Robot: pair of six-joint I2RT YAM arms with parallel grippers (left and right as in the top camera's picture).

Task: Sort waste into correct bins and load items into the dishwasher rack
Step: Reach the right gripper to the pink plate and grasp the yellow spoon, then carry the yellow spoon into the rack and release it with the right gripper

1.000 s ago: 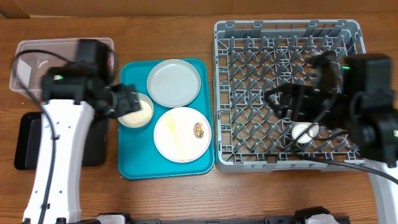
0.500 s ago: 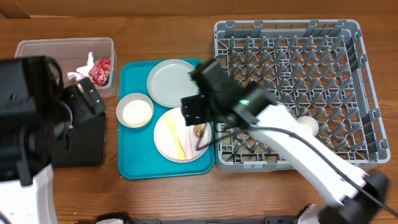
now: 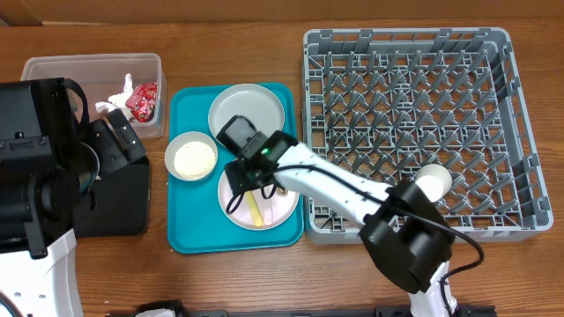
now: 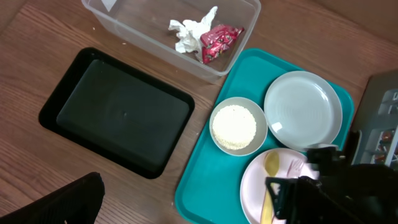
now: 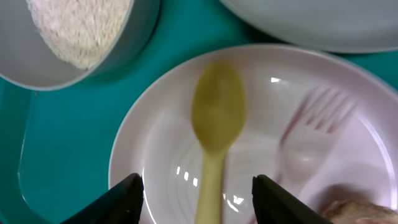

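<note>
My right gripper [image 3: 254, 180] [image 5: 203, 194] is open low over the pale pinkish plate [image 3: 286, 207] [image 5: 161, 143], its fingers either side of the yellow spoon's [image 3: 256, 211] [image 5: 216, 124] handle. The white fork [image 5: 311, 140] and the brown scrap [image 5: 354, 211] lie on the same plate. The small grey bowl [image 3: 192, 158] [image 4: 234, 126] holds rice grains. The grey plate [image 3: 247, 114] is bare. The white cup [image 3: 432, 182] lies in the dishwasher rack [image 3: 405, 35]. My left gripper [image 3: 119, 145] is open and empty over the black tray [image 4: 121, 112].
The clear tub [image 3: 53, 70] [image 4: 249, 18] at back left holds a crumpled tissue [image 4: 189, 34] and a red wrapper [image 4: 217, 38]. The plates and bowl sit on a teal serving tray [image 3: 189, 229]. My right arm stretches from the rack's front across the teal tray.
My right arm has left the cup in the rack and swung left down over the pinkish plate. My left arm has pulled back from the bowl to above the black tray.
</note>
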